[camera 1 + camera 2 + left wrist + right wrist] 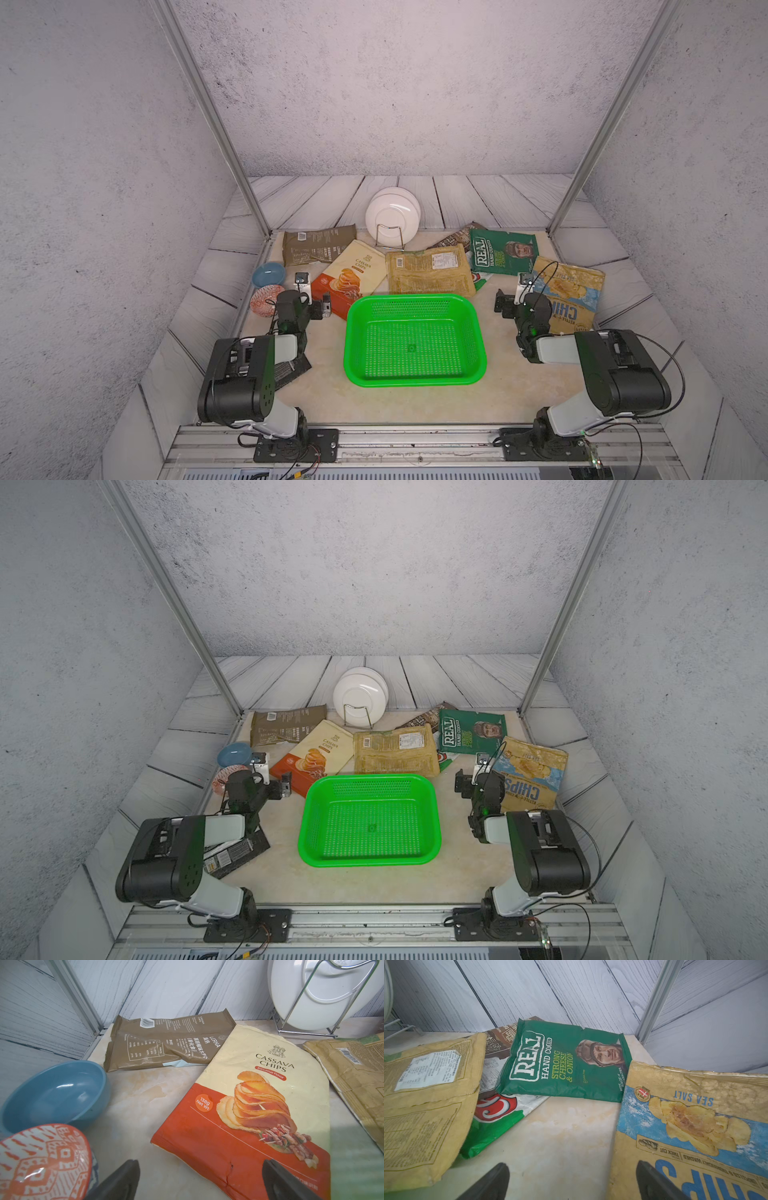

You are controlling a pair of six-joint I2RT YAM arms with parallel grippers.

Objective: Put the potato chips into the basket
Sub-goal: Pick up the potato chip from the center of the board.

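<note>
Both top views look down from high front, sharing the basket; wrist cameras sit low, facing rearward.

1. My bench top is a pale beige marbled slab, flat and matte, mottled with faint yellowish patches.
2. Whitewashed wood-plank panels slope up and outward from the slab's far, left and right sides.
3. Beyond the slab's far side rises a grey speckled plaster-look back wall; matching side walls close in to left and right of the slab.
4. A slim aluminium post rises from the slab's far left corner, and a second aluminium post from its far right corner.
5. A ribbed aluminium rail runs along the slab's near edge.
6. Light falls soft and even across the slab; shadows are faint.
</note>
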